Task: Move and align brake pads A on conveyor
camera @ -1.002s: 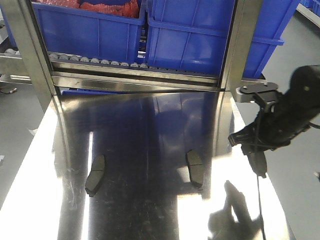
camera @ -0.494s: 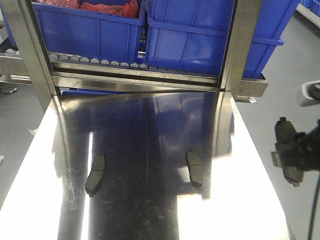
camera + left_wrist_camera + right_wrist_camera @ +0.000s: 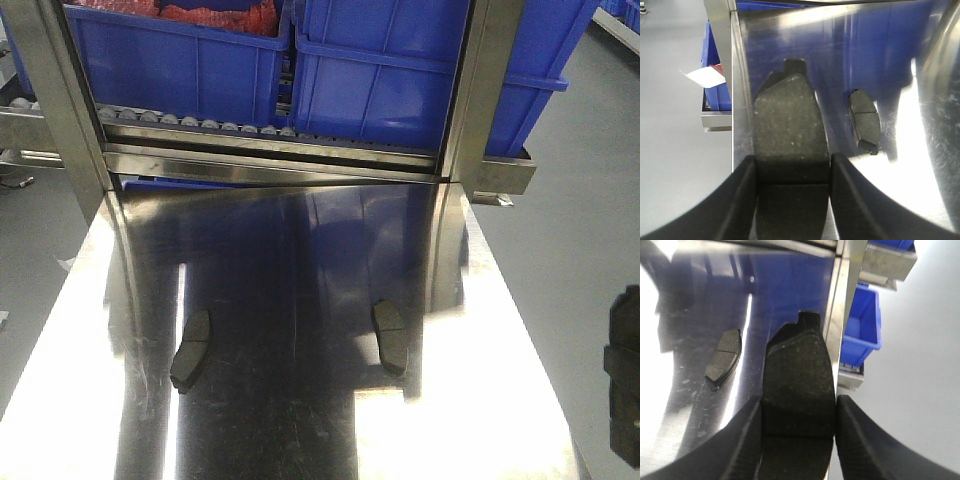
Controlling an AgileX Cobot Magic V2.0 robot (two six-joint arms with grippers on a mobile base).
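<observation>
Though cropped at the top of the front view, plainly heaped with something red (image 3: 215,12), too cut off to identify: the left bin (image 3: 180,65) of two blue bins side by side on a roller track (image 3: 190,125) past the far end of the steel table (image 3: 300,440). Contents of the right bin (image 3: 400,75) hidden behind its wall. Flat on the table, well apart, two of the brake pads A: left table pad (image 3: 191,350) and right table pad (image 3: 389,338), each lying lengthwise toward the bins. Clenched on a third pad (image 3: 789,127): the left gripper (image 3: 792,165), fingers (image 3: 742,200) pressed against both long edges, pad held above the table's left edge. Beside that edge, lower down, a third bin (image 3: 715,97), also blue, with a red patch and a white slip (image 3: 702,76) at its top. Clamped likewise on a fourth pad (image 3: 797,372): the right gripper (image 3: 799,405), over the table's right edge. Below that edge, a fourth bin (image 3: 866,325), blue, contents out of sight.
</observation>
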